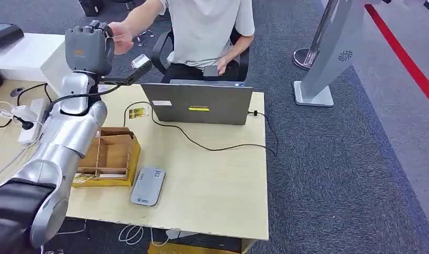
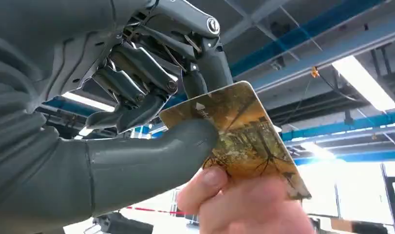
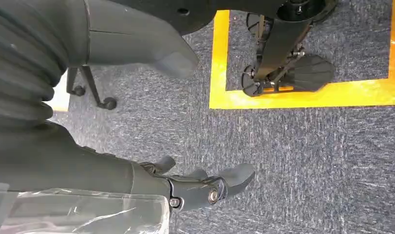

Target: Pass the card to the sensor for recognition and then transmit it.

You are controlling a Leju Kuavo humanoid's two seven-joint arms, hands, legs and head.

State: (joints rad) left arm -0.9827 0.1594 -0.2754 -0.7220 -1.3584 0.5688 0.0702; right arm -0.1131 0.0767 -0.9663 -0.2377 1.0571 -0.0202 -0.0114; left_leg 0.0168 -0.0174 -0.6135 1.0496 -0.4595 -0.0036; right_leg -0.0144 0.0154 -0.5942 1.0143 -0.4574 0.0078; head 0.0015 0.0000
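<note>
Left hand (image 2: pixel 151 112): raised, thumb and fingers (image 2: pixel 137 73) pinching the card (image 2: pixel 244 131) (a person's hand (image 2: pixel 244 204) grips its other end).
Right hand (image 3: pixel 205 187): hanging over carpet, fingers loose, grasping nothing.

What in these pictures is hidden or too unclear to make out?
- Card: in the left wrist view, the left hand's thumb and a person's hand cover part of its picture.
- Wooden box: in the head view, the silver arm covers its near corner.
- Grey reader: its label is too small to read.
</note>
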